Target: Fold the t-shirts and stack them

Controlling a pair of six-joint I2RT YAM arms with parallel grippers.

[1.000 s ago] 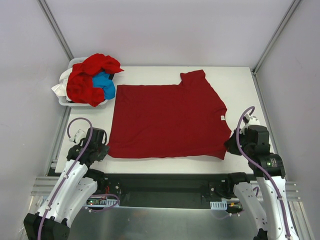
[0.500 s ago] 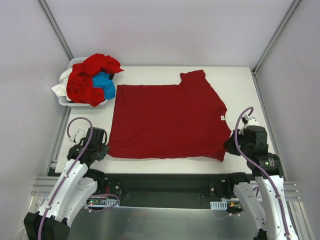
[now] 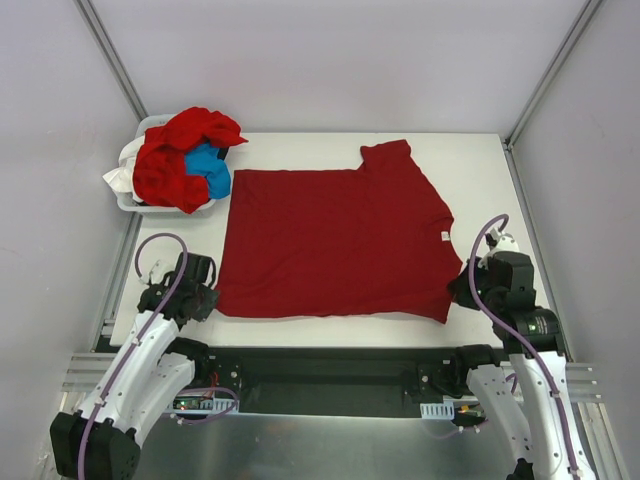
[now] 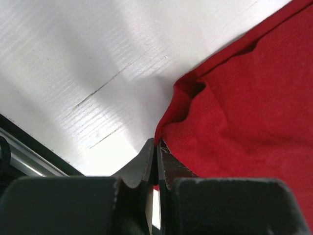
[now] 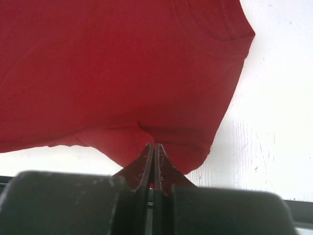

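One deep-red t-shirt (image 3: 330, 240) lies spread flat on the white table (image 3: 480, 170), neck label toward the right. My left gripper (image 3: 207, 300) is at its near-left corner, shut on the hem, and the cloth (image 4: 244, 107) puckers at the tips (image 4: 157, 142). At the near-right sleeve my right gripper (image 3: 458, 292) is shut on the edge, and the red cloth (image 5: 122, 63) bunches just ahead of its closed jaws (image 5: 154, 146). More red t-shirts (image 3: 175, 150) and a bright blue one (image 3: 208, 170) are heaped at the back left.
The heap sits in a white basket (image 3: 125, 195) at the table's back-left corner. Grey walls close in the left, right and back sides. A black rail (image 3: 330, 365) runs along the near edge between the arm bases.
The right arm has barely moved. The left wrist has shifted very slightly. Both grips are unchanged.
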